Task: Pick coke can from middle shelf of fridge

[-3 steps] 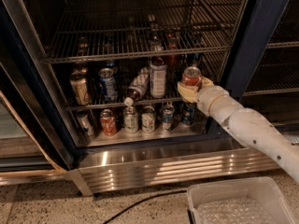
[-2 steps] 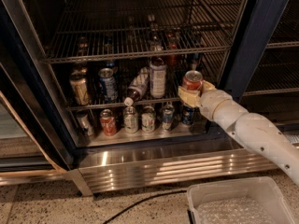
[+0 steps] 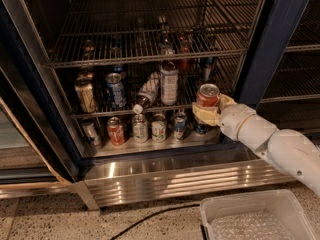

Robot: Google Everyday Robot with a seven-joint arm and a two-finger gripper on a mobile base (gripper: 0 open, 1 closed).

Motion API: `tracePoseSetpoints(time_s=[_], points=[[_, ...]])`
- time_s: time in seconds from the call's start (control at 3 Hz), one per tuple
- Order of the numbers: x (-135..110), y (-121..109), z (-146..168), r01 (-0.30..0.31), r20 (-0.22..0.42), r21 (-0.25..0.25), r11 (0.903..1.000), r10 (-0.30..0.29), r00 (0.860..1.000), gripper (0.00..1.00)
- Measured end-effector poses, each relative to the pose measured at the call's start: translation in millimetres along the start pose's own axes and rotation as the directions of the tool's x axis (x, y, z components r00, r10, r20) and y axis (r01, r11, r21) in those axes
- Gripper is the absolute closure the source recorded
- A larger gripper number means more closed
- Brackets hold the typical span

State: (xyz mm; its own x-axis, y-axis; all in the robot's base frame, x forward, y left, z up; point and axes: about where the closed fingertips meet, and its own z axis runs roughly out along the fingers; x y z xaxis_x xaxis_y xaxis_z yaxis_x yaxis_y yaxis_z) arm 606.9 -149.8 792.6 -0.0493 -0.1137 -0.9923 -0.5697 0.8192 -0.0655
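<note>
Since the earlier frames, the two-finger yellowish gripper (image 3: 212,109) and the small red coke can with a silver top (image 3: 208,95) have shifted lower and slightly right, towards the front of the opening. The fingers (image 3: 201,115) are closed round the coke can's lower half, holding it upright. It is now held at the front edge of the dark wire-grid middle shelf (image 3: 125,112), beside the dark blue frame of the fridge (image 3: 270,39); whether its base touches the rack cannot be told. The white jointed arm (image 3: 280,146) enters from the lower right.

On the same shelf stand a white-labelled bottle (image 3: 169,81), a blue can (image 3: 115,90) and a tipped bottle (image 3: 146,93). A red-and-white can (image 3: 116,130) stands on the level below. A clear plastic bin (image 3: 255,219) lies on the floor in front.
</note>
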Motion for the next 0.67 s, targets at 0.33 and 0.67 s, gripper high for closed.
tracePoseSetpoints(time_s=[0.33,0.67], points=[[0.9,18.9,-19.0,0.051,-0.013,-0.086,0.9950,-0.052,0.999,1.00],[10.1,27.2,-31.5,0.020,-0.032,-0.103,0.9945,-0.024,0.999,1.00]])
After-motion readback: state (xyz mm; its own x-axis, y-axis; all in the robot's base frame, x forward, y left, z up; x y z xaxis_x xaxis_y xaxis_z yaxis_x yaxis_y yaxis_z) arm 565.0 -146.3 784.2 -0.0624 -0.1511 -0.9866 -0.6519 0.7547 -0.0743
